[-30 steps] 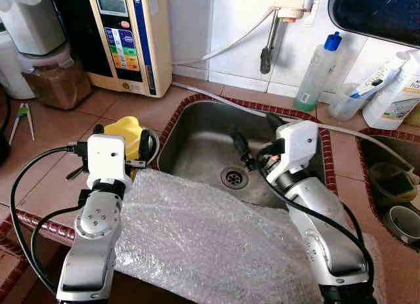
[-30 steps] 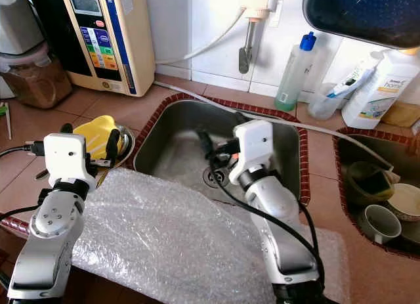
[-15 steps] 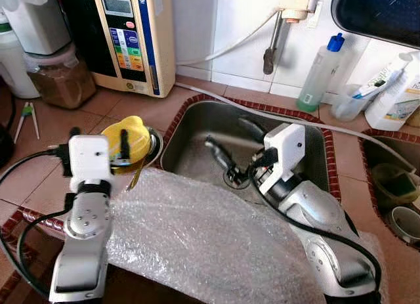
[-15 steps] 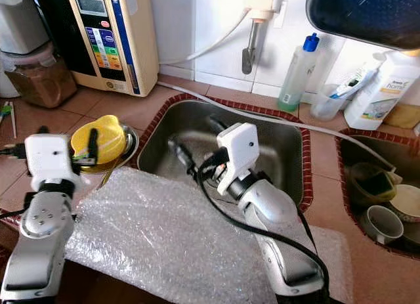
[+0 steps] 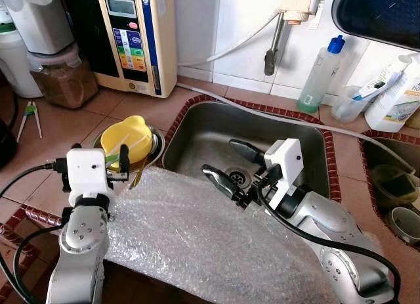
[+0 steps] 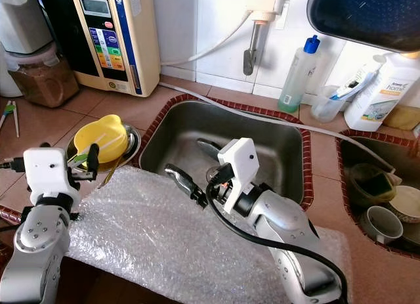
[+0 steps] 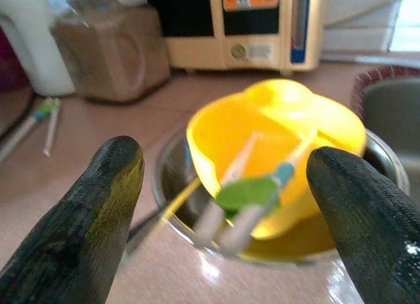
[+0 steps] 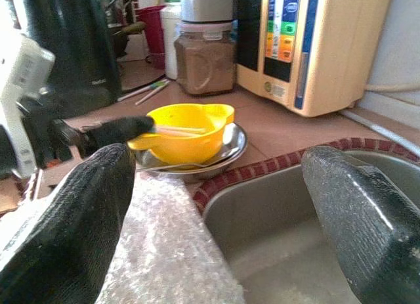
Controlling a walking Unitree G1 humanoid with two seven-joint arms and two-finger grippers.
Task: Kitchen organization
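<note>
Left eye view: bubble wrap [image 5: 197,238] lies across the counter's front edge, its near end cut off by the frame. Left gripper [image 5: 98,163] stands just before the yellow bowl [image 5: 128,136], which sits in a steel dish [image 5: 155,146]; part of the dish is hidden behind the gripper. Right gripper [image 5: 231,166], fingers spread and empty, reaches leftward over the sink [image 5: 203,130] rim.

Left wrist view: fingers [image 7: 98,205] apart, nothing held; bowl blurred, holding pale sticks and something green.

Right wrist view: fingers [image 8: 79,212] wide apart above wrap and sink edge.
</note>
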